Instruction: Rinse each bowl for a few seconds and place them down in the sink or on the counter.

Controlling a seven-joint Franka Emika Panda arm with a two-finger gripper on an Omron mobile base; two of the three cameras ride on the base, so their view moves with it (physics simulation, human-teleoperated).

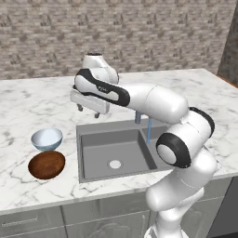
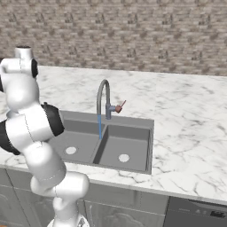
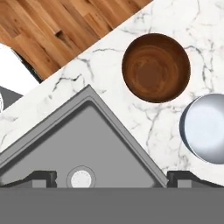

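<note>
Two bowls sat close together on the counter (image 1: 28, 104): brown bowl (image 1: 46, 164) and pale bowl (image 1: 46, 139), both beside the sink (image 1: 100, 153) and off to one side of the gripper (image 1: 89, 110), whose jaws stood wide and empty. Right base view showed the tap (image 2: 103, 97) running a water stream (image 2: 99, 126) and two basins; hand view looked down into both bowls.

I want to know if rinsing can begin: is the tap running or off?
Running. A thin blue stream of water falls from the curved grey gooseneck tap into the grey metal double-basin sink; the left base view shows the stream too.
</note>
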